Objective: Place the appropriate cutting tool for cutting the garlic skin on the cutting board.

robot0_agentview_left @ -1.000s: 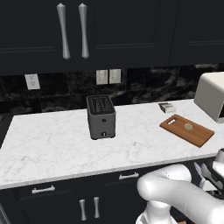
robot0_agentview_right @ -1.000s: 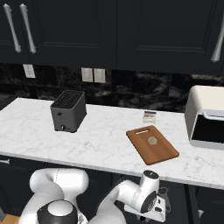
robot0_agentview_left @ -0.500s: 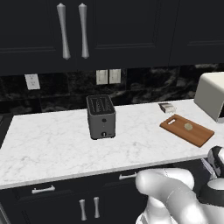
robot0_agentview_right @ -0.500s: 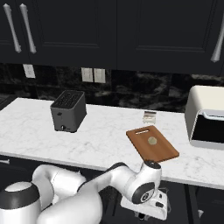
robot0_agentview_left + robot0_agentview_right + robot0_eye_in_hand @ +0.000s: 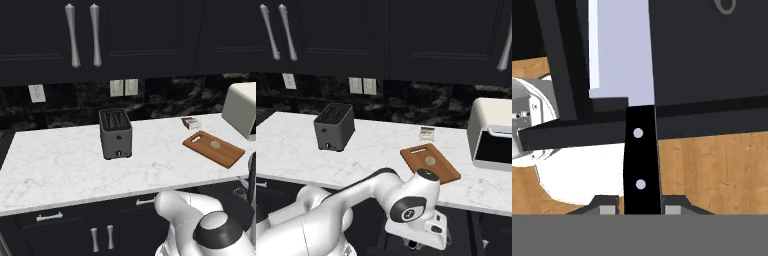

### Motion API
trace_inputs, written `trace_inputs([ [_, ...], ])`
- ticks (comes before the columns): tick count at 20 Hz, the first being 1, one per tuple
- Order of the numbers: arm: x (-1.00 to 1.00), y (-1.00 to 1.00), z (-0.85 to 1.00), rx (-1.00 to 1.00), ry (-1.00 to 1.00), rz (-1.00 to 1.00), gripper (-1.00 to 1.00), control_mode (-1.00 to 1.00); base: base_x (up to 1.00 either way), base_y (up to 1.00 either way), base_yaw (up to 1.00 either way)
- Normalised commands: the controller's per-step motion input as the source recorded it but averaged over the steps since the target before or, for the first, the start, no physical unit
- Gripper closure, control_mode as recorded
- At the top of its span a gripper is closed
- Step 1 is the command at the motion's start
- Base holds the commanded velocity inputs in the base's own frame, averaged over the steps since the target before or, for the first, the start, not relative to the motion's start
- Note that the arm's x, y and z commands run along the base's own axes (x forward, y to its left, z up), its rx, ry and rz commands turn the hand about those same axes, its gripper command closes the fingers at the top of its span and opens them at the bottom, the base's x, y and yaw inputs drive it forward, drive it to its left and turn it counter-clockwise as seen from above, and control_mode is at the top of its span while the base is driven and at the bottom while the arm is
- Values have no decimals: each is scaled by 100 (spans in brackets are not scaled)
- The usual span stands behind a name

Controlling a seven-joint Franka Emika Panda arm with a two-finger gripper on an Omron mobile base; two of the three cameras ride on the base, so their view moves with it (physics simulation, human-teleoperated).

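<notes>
In the hand view my gripper (image 5: 641, 207) is shut on the cutting tool (image 5: 641, 160), a knife gripped by its black two-rivet handle. Its pale silvery blade (image 5: 619, 50) points away from me across an open dark drawer. In the right base view the hand hangs low, below the counter's front edge. The reddish-brown cutting board (image 5: 223, 151) (image 5: 442, 170) lies on the right part of the marble counter. The small pale garlic (image 5: 215, 144) (image 5: 430, 160) sits on it.
A dark toaster (image 5: 116, 133) (image 5: 333, 126) stands mid-counter. A small grey-white box (image 5: 190, 122) (image 5: 427, 133) lies behind the board, and a white oven-like appliance (image 5: 242, 109) (image 5: 493, 134) stands at the far right. Wood floor (image 5: 722, 165) shows beneath the hand.
The arm's links have swung to the left in front of the lower cabinets, with the hand staying low. The gripper stays shut on the knife. Things on the counter have not moved.
</notes>
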Motion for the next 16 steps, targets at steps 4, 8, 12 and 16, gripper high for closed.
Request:
trace_inputs([
  [4, -6, -5, 100, 4, 6, 5, 100, -100, 0, 0, 0],
  [8, 44, -10, 96, 5, 8, 5, 100, -100, 0, 0, 0],
  [12, 100, -36, 43, 2, 9, 8, 100, -100, 0, 0, 0],
  [16, 100, -64, 2, 2, 1, 20, 100, -100, 0, 0, 0],
])
